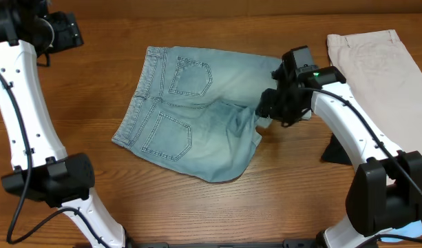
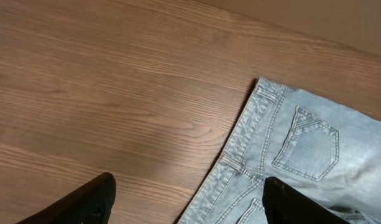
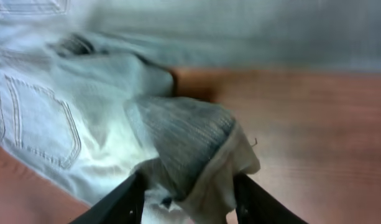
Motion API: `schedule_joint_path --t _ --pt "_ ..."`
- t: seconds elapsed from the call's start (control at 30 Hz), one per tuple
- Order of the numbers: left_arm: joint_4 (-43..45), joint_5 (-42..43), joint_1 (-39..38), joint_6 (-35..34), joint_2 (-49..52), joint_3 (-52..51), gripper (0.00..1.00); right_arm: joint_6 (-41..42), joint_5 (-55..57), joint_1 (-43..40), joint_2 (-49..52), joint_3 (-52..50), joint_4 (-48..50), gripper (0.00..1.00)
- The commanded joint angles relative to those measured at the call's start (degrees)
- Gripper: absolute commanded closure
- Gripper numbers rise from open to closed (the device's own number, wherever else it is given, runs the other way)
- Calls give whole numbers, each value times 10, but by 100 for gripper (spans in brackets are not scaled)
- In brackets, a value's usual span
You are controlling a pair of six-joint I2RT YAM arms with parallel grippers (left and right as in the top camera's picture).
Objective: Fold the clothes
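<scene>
The light-blue denim shorts (image 1: 193, 110) lie spread in the middle of the table, back pockets up and waistband to the left. The near leg's cuffed hem (image 3: 190, 143) is bunched and turned over, showing its pale inside. My right gripper (image 1: 267, 116) hangs at that hem. Its jaws stand apart in the right wrist view (image 3: 189, 193), with the bunched cuff lying loosely between the fingers. My left gripper (image 2: 190, 190) is open and empty, high over the table's far left beside the waistband (image 2: 240, 149). In the overhead view it sits at the top left (image 1: 59, 31).
Beige shorts (image 1: 379, 69) lie flat at the far right, behind my right arm (image 1: 348, 117). Bare wooden table (image 1: 93, 83) surrounds the denim on the left and in front. My left arm's base (image 1: 56, 182) stands at the front left.
</scene>
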Motion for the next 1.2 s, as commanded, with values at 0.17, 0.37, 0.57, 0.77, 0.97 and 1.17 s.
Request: schedule_joint_path --t 0.17,0.37,0.57,0.77,0.97,1.17 --pt "2 4 -8 11 33 -3 22 12 3 -97 -44 14 -92 49" --pt "2 3 -8 11 34 -3 22 -7 7 -131 -44 -1 -101 49" --pt "0 3 -8 11 34 -3 22 -23 8 -130 -44 -45 -123 50" --pt "0 1 -8 11 34 -3 22 -38 -16 -116 -44 -116 -128 55" --pt "0 2 -8 11 34 -3 22 -40 -68 -49 -45 -168 -74 60" --pt "0 2 -8 11 34 -3 22 23 -52 6 -42 -195 37 60"
